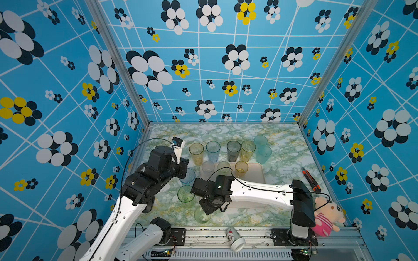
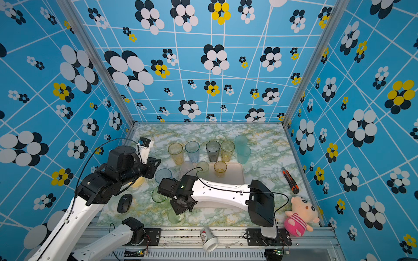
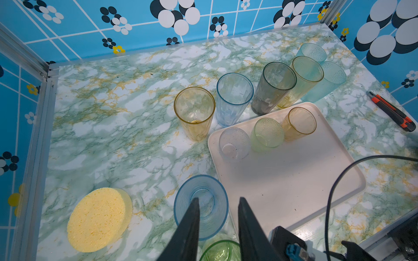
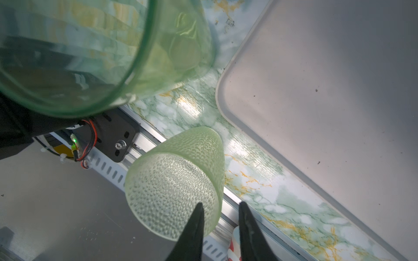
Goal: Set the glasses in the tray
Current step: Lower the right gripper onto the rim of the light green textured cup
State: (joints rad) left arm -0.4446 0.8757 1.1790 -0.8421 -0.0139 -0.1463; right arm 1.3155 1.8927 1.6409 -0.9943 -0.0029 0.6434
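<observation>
Robot arms over a marbled worktop [image 3: 113,135], one end effector poised at a tinted glass beside a cream tray [image 3: 294,180].
The left end effector [image 3: 219,200] is released: its jaws are apart high above the worktop, a short blue glass [image 3: 203,187] well below them. The tray lies just beside that glass and carries a clear glass [image 3: 234,143], a yellow-green glass [image 3: 267,135] and an amber glass [image 3: 298,124] along the edge farthest from the end effector. The right end effector [image 4: 221,203] is unclenched, jaws apart either side of the wall of a dimpled pale green glass [image 4: 167,192]; the tray's corner lies beside it. A tall green glass [image 4: 90,56] stands near the right end effector. A row of tall glasses [image 3: 194,113] stands past the tray's far edge.
</observation>
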